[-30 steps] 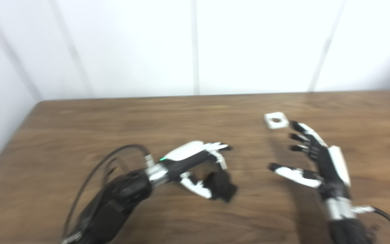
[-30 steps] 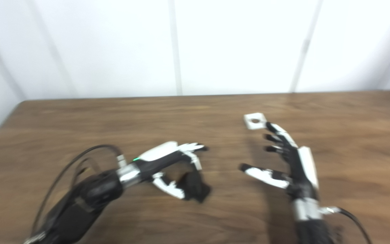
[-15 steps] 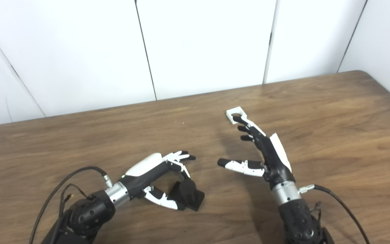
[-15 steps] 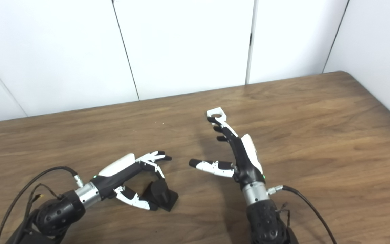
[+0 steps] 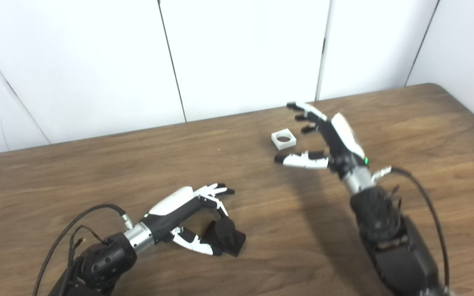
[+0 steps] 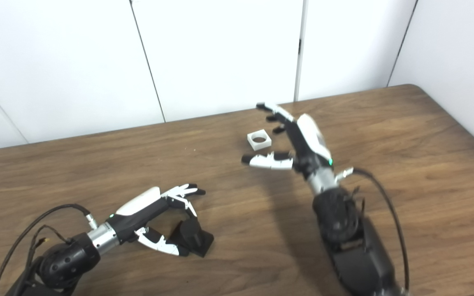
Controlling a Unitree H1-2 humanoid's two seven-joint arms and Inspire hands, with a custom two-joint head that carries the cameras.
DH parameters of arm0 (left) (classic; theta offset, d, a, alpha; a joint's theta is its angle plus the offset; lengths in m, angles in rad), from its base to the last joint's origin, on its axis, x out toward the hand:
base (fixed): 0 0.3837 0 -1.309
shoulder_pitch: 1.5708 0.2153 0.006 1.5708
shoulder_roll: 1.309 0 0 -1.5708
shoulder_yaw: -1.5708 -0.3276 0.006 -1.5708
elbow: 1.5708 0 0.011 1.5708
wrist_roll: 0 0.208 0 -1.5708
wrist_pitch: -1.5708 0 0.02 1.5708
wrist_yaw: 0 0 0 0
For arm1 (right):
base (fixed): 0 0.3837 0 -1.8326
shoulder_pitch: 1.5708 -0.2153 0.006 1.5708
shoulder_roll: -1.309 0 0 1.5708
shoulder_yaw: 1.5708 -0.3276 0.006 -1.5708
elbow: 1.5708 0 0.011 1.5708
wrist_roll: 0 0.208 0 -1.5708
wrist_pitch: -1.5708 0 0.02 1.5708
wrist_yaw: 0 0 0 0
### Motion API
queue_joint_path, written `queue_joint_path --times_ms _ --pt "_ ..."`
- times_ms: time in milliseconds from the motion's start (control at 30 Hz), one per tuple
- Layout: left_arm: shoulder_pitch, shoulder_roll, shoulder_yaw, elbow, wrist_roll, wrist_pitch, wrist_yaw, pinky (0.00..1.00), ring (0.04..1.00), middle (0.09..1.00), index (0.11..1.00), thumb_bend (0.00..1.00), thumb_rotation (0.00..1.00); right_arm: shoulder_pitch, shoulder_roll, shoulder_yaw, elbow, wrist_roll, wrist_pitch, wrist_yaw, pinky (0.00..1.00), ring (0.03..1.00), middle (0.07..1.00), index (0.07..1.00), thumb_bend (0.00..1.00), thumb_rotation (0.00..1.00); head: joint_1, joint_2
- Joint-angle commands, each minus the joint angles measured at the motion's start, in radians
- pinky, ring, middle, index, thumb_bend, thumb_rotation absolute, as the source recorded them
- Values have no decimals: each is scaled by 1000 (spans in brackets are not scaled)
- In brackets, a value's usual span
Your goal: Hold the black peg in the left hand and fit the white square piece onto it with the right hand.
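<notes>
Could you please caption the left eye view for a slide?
Open right hand nears white square piece; left hand brackets black peg.

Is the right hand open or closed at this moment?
Open. The right hand has its fingers spread apart beside the white piece, which lies flat on the table, and holds nothing.

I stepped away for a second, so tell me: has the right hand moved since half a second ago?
Yes. The right hand has gone farther along the table, now open beside the white square piece instead of short of it.
</notes>
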Motion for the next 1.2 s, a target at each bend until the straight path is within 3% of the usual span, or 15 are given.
queue_joint_path --times_ms 0,167,333,467,567,700,933,1167 --pt "19 29 -10 17 34 12 -35 1000 1000 943 492 522 65 -88 -47 3 8 -13 4 26 646 808 874 829 767 209 -1 2" --pt "23 33 -8 15 37 6 -34 997 1000 944 492 522 66 -219 -129 58 121 -73 43 98 662 838 895 830 749 211 3 4" --pt "29 36 -6 5 33 13 -41 1000 1000 944 492 522 65 -330 -189 139 227 -145 68 170 603 820 917 825 761 180 7 3" --pt "31 36 -4 7 36 18 -38 1000 1000 945 492 522 66 -419 -223 213 321 -203 56 227 724 925 958 826 773 160 9 2" --pt "31 35 -3 4 39 20 -36 1000 1000 946 492 522 66 -471 -239 252 374 -218 54 277 762 957 982 829 782 148 13 3" --pt "32 36 -2 -4 40 31 -40 1000 1000 948 492 521 67 -542 -270 318 430 -230 42 400 830 989 1000 842 840 154 20 5" --pt "35 40 -1 -5 35 35 -41 1000 1000 946 492 521 68 -615 -279 386 478 -265 58 515 914 1000 1000 836 902 152 30 7" --pt "45 40 -5 -30 36 60 -47 1000 1000 946 492 521 67 -657 -257 442 541 -307 58 559 992 1000 1000 836 917 202 39 13"
